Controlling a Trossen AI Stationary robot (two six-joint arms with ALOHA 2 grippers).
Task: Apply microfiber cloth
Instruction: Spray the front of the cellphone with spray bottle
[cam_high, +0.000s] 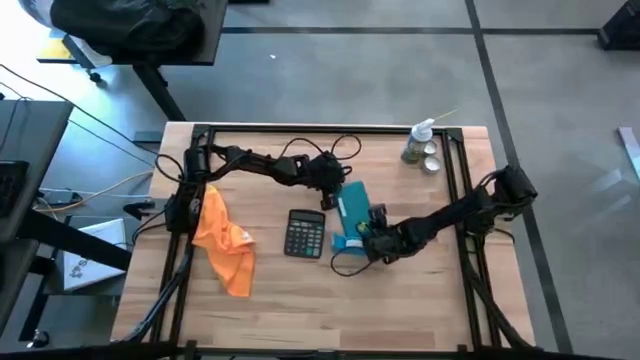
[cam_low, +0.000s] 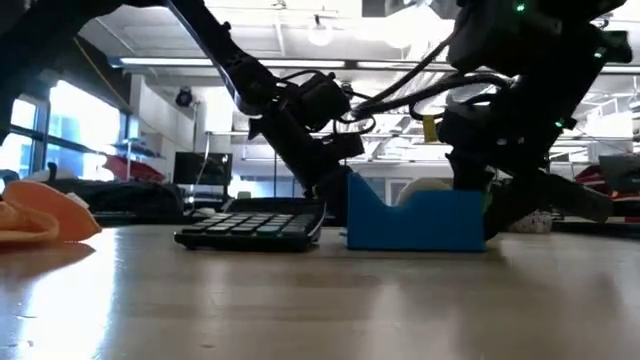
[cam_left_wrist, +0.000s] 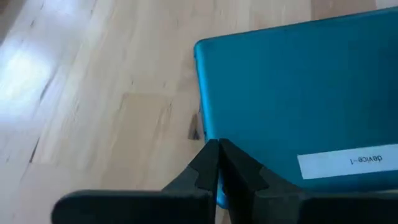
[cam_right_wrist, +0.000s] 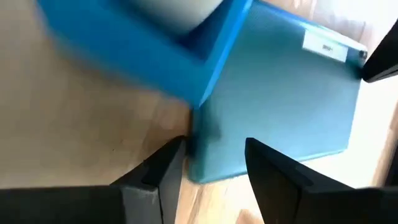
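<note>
Both tools crowd the slab (cam_high: 352, 205) mid-frame, left tool (cam_left_wrist: 217, 163) pinched empty, right tool (cam_right_wrist: 214, 163) agape, while the cloth (cam_high: 222, 238) lies untouched at left.

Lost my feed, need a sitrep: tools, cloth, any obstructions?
Left tool shut, at teal slab edge. Right tool open at slab's corner. Microfiber cloth untouched, left of calculator. Blue box beside slab.

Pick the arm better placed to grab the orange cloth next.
Left, likely. The microfiber cloth lies on the table's left; both grippers are at the teal slab, the left gripper slightly nearer.
</note>
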